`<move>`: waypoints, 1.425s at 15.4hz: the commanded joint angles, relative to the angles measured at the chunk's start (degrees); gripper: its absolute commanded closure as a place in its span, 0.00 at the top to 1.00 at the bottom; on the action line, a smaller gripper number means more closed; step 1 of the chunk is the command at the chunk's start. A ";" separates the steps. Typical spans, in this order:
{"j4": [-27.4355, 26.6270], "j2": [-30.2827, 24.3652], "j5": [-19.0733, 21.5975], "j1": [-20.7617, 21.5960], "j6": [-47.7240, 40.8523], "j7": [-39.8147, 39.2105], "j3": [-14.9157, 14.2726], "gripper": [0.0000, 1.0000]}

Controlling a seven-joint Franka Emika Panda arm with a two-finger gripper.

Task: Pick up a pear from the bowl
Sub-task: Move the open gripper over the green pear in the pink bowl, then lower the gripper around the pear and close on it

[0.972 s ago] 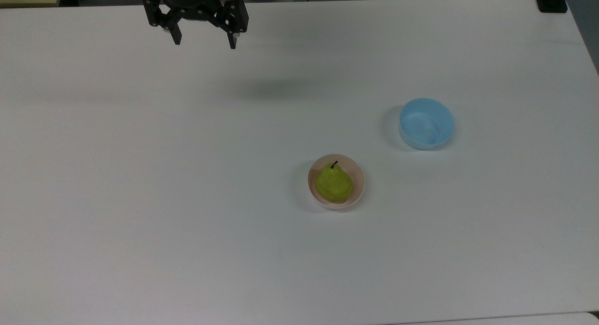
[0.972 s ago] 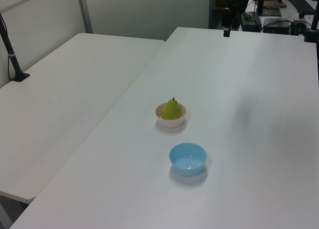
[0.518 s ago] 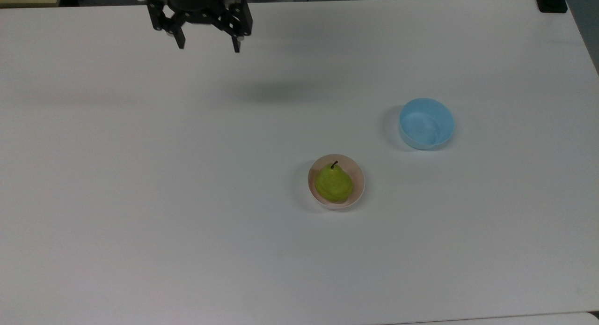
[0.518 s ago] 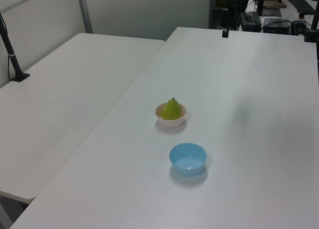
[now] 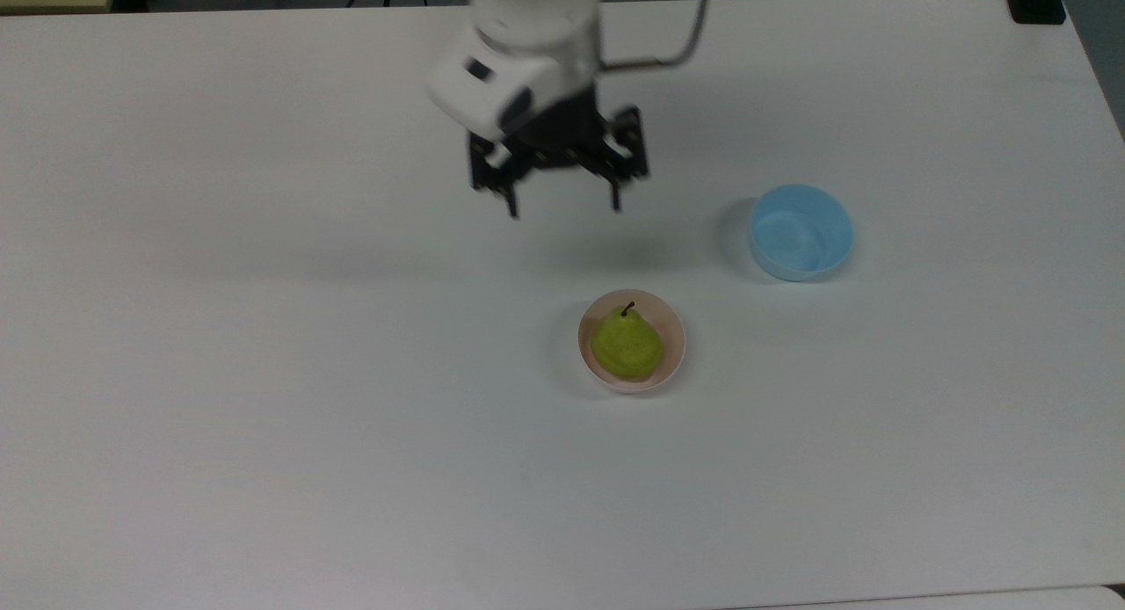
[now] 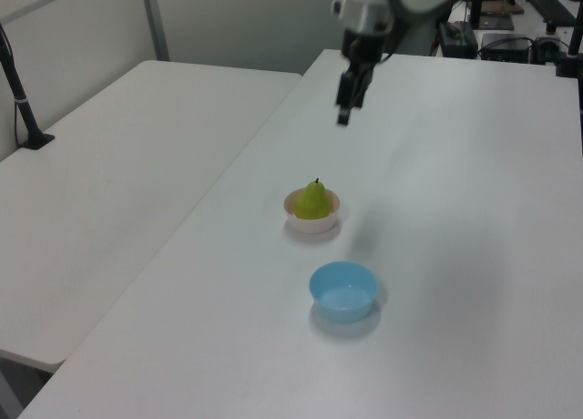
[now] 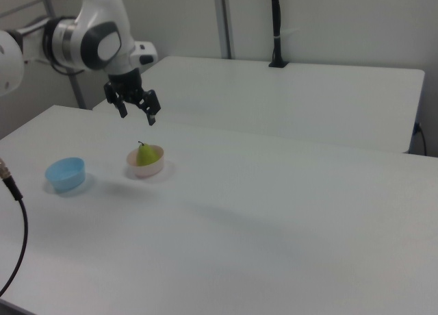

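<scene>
Our pincer (image 5: 562,207) hung spread and empty above the table (image 5: 264,373), its two fingers pointing down with nothing between them. We judged that wide stance a preparation for straddling the fruit from above. In the top view it sat above and slightly left of the pink bowl (image 5: 675,342), well apart from it and clearly higher, as the left view confirmed. The pear (image 5: 626,346) stood upright in that bowl, stem up, nearly filling it, so we expected little room for fingers beside the rim. The light blue bowl (image 5: 801,232) lay empty toward the top view's right, well apart and out of our likely path.
</scene>
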 commanded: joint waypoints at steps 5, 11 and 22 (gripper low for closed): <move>1.72 10.18 -0.30 6.17 10.11 3.61 -1.31 1.00; 1.72 14.93 -4.26 6.79 14.25 3.70 -1.49 0.86; 1.63 17.31 -7.95 6.79 17.50 3.79 -1.31 0.73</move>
